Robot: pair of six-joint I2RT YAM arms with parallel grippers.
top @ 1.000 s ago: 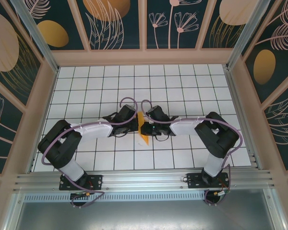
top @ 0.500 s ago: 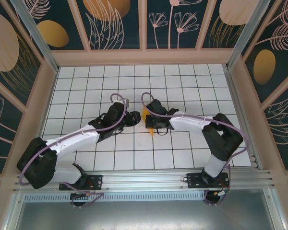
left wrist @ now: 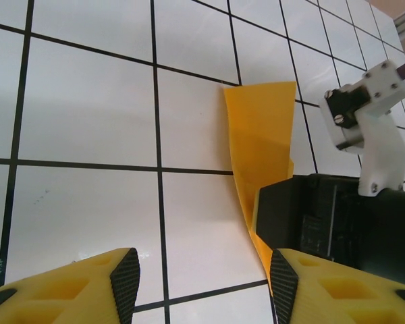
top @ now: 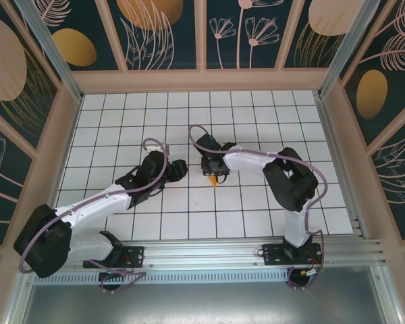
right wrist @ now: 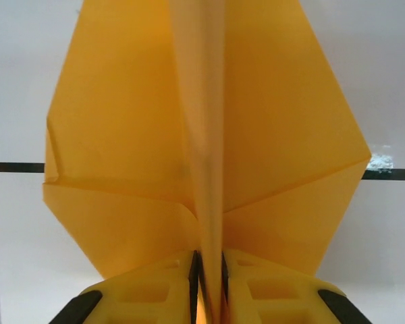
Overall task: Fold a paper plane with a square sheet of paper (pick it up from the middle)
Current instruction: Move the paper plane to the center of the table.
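Observation:
The bright-orange paper plane [right wrist: 121, 135] is a folded dart with both wings spread and a raised centre crease. My right gripper [right wrist: 209, 277] is shut on that crease. From above, only a small orange tip of the paper plane [top: 214, 180] sticks out below the right gripper [top: 212, 169]. My left gripper [top: 181, 169] stands open just to the left of it with nothing between its fingers. In the left wrist view the paper plane [left wrist: 260, 135] stands on edge over the tiles, in front of and to the right of the open left gripper [left wrist: 204, 287].
The floor is a white grid-tiled table [top: 256, 115] walled by pink-framed panels [top: 202, 81] with dull orange ovals. A metal rail [top: 202, 253] runs along the near edge. The right arm's black wrist [left wrist: 331, 212] sits close to my left gripper's right finger [left wrist: 283, 283].
My left gripper has drawn back to the left, off the paper, and its elbow has swung out toward the near left corner. The right gripper has carried the folded paper a little farther from the near edge.

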